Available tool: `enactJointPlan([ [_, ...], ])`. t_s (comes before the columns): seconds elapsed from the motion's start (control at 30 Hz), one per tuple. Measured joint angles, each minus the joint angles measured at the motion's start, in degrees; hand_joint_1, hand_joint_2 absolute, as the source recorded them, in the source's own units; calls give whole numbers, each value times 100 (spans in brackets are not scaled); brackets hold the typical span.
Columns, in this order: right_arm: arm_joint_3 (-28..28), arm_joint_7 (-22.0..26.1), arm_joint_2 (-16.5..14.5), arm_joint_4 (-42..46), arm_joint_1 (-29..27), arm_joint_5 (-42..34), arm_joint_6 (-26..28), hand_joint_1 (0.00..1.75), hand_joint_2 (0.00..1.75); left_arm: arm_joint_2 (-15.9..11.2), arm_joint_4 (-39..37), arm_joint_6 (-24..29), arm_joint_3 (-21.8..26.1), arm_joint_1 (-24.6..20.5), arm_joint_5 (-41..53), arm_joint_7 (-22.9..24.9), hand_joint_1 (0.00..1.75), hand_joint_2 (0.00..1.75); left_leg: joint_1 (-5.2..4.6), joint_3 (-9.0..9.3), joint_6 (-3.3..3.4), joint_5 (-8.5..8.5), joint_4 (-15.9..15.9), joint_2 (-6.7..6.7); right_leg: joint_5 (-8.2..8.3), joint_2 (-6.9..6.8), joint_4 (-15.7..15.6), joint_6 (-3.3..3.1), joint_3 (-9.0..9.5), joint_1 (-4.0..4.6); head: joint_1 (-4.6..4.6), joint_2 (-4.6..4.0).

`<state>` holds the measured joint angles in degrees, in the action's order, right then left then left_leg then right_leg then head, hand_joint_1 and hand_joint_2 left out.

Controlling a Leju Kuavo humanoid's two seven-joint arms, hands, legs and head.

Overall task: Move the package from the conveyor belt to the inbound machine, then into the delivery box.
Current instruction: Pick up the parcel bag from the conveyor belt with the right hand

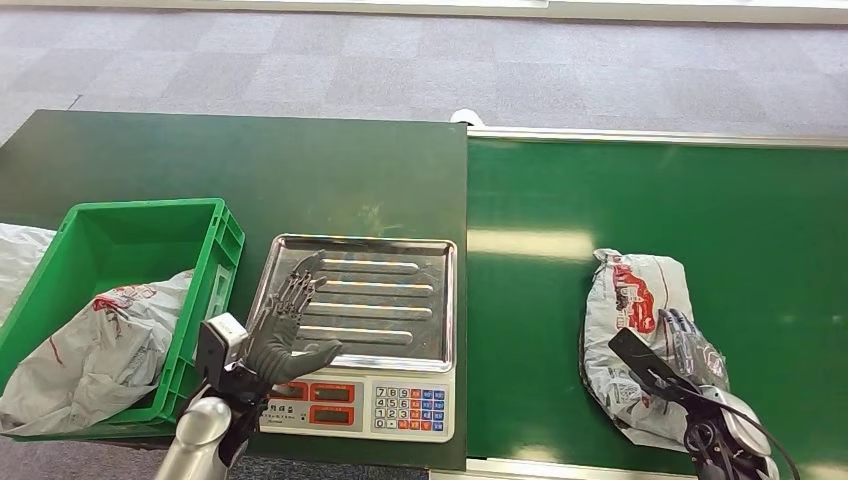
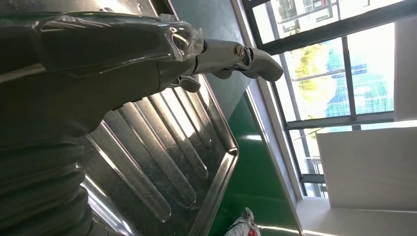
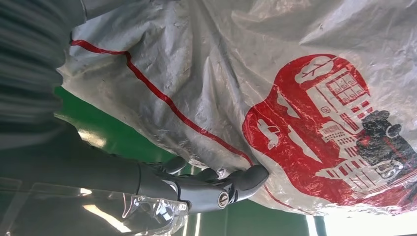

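soft, crinkly, slippery package (image 1: 640,330): right hand (image 1: 690,345) fingers (image 3: 246,179) lie on it, grasp unclear; take its bunched edge.

left hand (image 1: 285,325) spread, empty.

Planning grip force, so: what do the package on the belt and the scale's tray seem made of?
Package: thin glossy plastic film, grey-white with red print; it wrinkles and glints. Tray: apparently stainless steel, shiny and ribbed, mirroring light.
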<state>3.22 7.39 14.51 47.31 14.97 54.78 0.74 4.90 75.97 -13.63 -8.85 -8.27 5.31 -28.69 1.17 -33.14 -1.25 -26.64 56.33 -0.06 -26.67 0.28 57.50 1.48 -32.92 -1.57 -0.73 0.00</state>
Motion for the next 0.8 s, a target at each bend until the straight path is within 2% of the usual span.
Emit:
enactJointPlan([
  [0.2, -138, 8, 39, -79, 115, -154, -436, 0, 175, 3, 59, 25, 36, 51, 33, 25, 0, 175, 0, 0, 0, 0, 0, 0, 0, 1, 0, 0, 0, 0, 0, 0],
  [0.3, -309, -25, 99, -169, 200, -182, -687, 14, 175, 13, 67, 46, 45, 58, 38, 37, 0, 175, 0, 2, 0, 0, 0, 0, 0, 1, 0, 0, 1, 0, 1, 0],
  [0.33, -385, -21, 124, -204, 228, -163, -692, 58, 175, 16, 72, 62, 48, 62, 38, 41, 0, 175, 0, 2, 0, 0, 0, 0, 0, 1, 0, 0, 2, 0, 1, 0],
  [0.43, -635, 37, 166, -282, 289, 8, -438, 175, 175, 21, 141, 108, 74, 118, 39, 55, 0, 175, 0, 4, 0, 0, 0, 4, 0, 4, 0, 0, 4, 1, 0, 0],
  [0.57, -931, 62, 154, -332, 354, 267, 90, 175, 175, 21, 311, 116, 133, 262, 38, 58, 0, 175, 0, 4, 0, 0, 0, 4, 0, 3, 0, 0, 4, 1, 0, 0],
  [0.8, -1154, 55, 127, -386, 472, 318, 172, 175, 175, 20, 437, 122, 187, 356, 39, 66, 0, 175, 0, 3, 0, 0, 0, 2, 0, 1, 0, 0, 3, 0, 1, 0],
])
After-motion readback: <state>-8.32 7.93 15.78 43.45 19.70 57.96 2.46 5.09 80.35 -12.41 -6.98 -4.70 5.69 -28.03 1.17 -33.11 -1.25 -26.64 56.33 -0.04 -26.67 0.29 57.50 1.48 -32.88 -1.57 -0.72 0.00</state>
